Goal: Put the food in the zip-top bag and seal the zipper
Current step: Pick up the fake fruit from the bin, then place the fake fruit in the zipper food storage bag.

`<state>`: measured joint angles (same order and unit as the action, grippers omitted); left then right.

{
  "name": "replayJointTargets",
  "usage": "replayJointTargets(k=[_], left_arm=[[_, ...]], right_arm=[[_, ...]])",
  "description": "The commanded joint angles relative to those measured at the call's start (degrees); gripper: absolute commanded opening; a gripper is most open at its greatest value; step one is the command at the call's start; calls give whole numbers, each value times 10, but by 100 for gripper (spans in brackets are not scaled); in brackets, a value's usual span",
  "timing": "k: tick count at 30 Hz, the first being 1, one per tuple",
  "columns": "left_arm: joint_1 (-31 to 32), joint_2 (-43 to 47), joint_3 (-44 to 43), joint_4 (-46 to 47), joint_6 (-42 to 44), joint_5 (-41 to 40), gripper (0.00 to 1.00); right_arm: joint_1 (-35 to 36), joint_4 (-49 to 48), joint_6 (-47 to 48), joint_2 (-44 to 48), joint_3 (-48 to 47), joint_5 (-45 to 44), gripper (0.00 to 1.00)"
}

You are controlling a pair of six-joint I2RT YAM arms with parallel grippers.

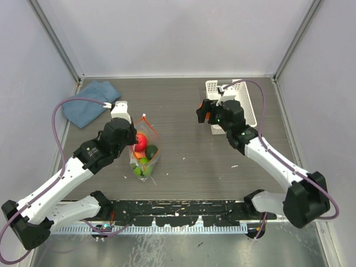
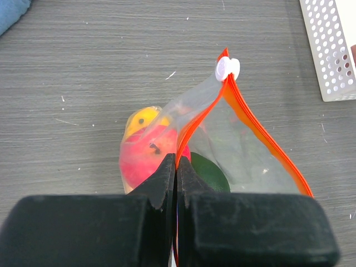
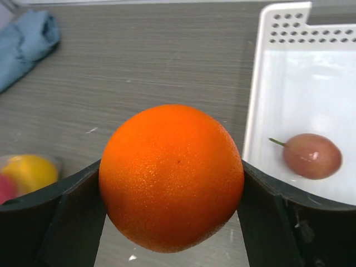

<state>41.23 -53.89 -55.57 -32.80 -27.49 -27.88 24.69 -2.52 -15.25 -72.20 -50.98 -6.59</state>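
Zip-top bag [image 1: 148, 162] lies left of table centre, mouth held up by left gripper [image 2: 176, 167] clamped on its zipper [image 2: 261, 131]. Right gripper [image 3: 171, 186] grips orange fruit [image 3: 172, 156] beside basket [image 3: 261, 83]. Best: carry it over the mouth, lower inside, then release.

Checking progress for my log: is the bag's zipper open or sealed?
Open. The zipper strips spread apart from the white slider, and the left gripper pinches one edge.
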Motion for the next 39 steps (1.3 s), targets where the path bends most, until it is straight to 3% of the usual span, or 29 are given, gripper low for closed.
replayJointTargets(k=[1, 11, 26, 39], left_arm=[[-1, 8, -2, 38, 12, 4, 0], [-1, 1, 6, 61, 24, 27, 0], [-1, 23, 16, 77, 27, 65, 0], [-1, 21, 21, 93, 31, 71, 0]], right_arm=[[41, -7, -25, 74, 14, 13, 53], [146, -25, -13, 128, 22, 95, 52], [247, -161, 108, 48, -18, 301, 53], [265, -139, 162, -53, -84, 345, 56]])
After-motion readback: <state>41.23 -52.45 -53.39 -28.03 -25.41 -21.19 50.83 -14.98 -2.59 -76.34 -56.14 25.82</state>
